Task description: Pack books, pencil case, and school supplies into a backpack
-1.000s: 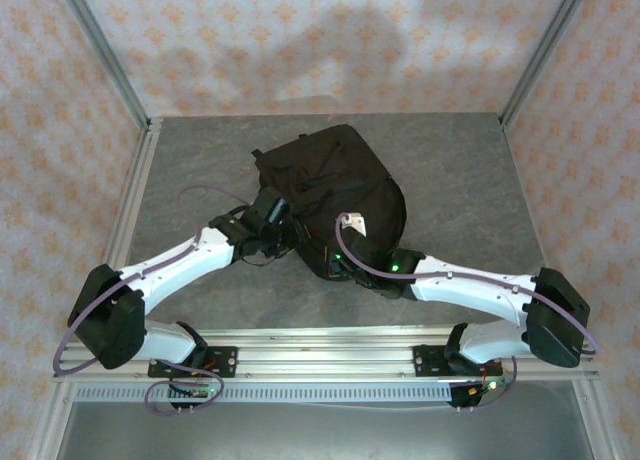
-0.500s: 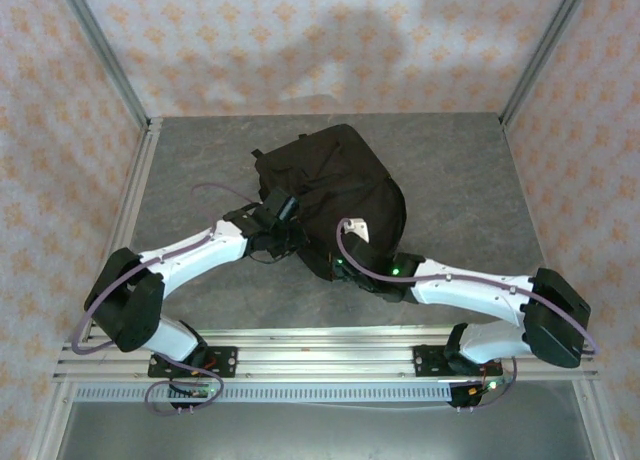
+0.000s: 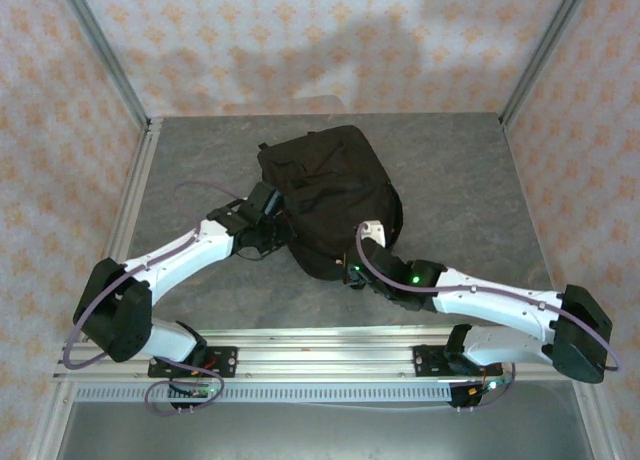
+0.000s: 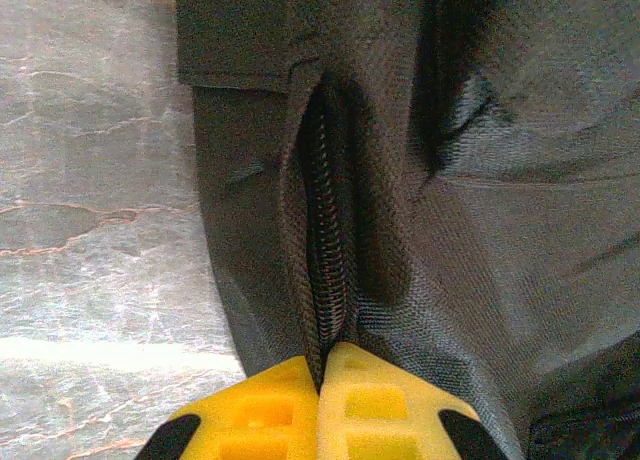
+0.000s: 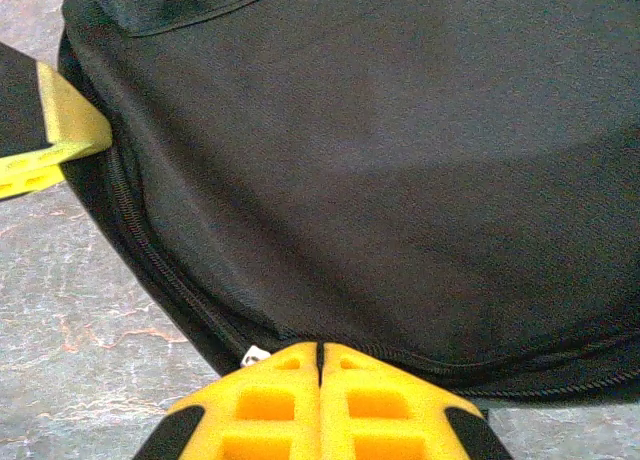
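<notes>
My left gripper pinches the zip seam of the large black fabric backpack; my right gripper, closed, meets its rim at frame bottom. Likely zipping; next, pull steadily.

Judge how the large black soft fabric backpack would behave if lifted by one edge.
The black fabric backpack is likely floppy: its cloth creases around the zip. Lifted, it would probably sag. Its domed bulk suggests some weight; rolling seems unlikely.
</notes>
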{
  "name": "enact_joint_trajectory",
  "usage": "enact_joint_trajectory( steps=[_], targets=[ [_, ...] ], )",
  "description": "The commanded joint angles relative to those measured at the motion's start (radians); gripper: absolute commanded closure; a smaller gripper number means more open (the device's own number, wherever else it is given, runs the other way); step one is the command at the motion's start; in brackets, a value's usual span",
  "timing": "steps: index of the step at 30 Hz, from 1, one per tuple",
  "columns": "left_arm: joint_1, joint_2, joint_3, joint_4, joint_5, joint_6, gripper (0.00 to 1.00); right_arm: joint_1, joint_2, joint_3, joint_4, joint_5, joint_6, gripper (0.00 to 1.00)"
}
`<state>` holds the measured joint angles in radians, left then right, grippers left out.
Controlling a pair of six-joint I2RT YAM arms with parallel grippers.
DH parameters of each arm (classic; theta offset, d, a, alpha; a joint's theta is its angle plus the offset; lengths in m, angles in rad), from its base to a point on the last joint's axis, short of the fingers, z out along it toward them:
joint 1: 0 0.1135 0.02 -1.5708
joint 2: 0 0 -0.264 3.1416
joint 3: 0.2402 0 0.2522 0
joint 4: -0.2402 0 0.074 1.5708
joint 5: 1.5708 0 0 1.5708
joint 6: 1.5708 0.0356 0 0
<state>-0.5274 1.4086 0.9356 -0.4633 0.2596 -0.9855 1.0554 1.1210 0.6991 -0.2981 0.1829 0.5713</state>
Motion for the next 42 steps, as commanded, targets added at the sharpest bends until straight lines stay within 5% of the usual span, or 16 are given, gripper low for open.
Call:
enact_joint_trajectory(
  steps=[1,10,21,28,35,42],
  targets=[
    [0.042,-0.034,-0.018,-0.053,-0.072,0.043,1.00,0.002,-0.027,-0.018,-0.088,0.080,-0.027,1.00],
    [0.105,-0.046,-0.018,-0.084,-0.085,0.088,1.00,-0.008,-0.065,-0.042,-0.095,0.172,-0.032,1.00],
    [0.144,-0.107,0.097,-0.211,-0.215,0.152,1.00,-0.009,0.005,0.008,-0.013,0.030,-0.081,1.00],
    [0.108,-0.202,0.019,-0.208,-0.008,0.000,0.75,0.000,0.092,0.062,0.078,-0.060,-0.012,1.00],
    [-0.076,-0.332,-0.019,-0.298,-0.098,-0.209,0.55,0.003,0.068,0.039,0.123,-0.070,0.021,1.00],
    [-0.137,-0.254,-0.011,-0.261,-0.107,-0.268,0.45,0.002,0.016,0.020,0.125,-0.065,0.030,1.00]
  ],
)
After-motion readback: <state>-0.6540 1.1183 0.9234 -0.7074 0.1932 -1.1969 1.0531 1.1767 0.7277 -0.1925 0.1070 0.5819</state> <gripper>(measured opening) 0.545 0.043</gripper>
